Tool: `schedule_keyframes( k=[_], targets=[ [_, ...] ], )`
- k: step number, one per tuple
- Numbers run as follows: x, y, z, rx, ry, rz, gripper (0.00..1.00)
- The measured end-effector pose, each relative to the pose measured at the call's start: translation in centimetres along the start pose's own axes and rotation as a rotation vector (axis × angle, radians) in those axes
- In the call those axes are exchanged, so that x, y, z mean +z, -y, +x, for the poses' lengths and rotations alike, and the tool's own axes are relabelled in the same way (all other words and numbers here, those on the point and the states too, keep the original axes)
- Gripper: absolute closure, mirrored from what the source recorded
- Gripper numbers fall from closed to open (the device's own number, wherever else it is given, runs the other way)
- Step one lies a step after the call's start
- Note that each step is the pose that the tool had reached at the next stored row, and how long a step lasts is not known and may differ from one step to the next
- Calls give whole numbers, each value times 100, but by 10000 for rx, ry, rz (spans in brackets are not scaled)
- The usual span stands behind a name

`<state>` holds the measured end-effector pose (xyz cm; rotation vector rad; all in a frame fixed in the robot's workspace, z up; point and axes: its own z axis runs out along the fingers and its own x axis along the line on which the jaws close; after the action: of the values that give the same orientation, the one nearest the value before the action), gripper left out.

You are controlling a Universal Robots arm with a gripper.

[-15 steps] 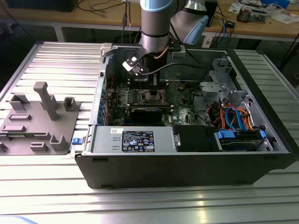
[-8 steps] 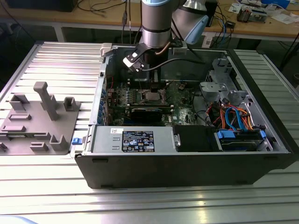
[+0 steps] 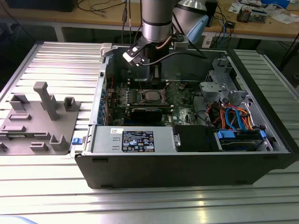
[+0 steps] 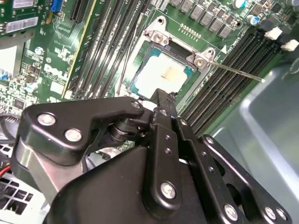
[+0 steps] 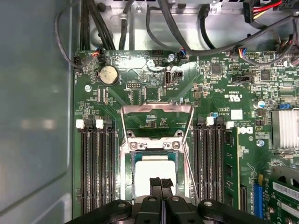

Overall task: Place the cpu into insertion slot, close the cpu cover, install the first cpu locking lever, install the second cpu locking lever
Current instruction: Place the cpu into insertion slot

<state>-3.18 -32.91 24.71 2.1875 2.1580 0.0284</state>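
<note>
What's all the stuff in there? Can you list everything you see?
computer case: one, black, open, on the ribbed metal table
holder: one, grey, on the table, exterior view's left
circuit board: one, green, inside the case
insertion slot: one, silvery rim, on the board
cpu: one, silver-grey, lying in the slot
cpu cover: one, silvery, flipped open
memory slots: several, black, either side of the slot
coin battery: one, silver, on the board
cables: several, blue and orange, exterior view's right
arm: one, silver, above the case
gripper: one, black, shut, tips at the cpu
</note>
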Motion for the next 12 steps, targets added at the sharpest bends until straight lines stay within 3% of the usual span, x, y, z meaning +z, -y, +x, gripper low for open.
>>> schedule_keyframes(
  k=[12],
  targets=[
    [-281, -18, -10, -1, 1, 0, 89]
  ],
)
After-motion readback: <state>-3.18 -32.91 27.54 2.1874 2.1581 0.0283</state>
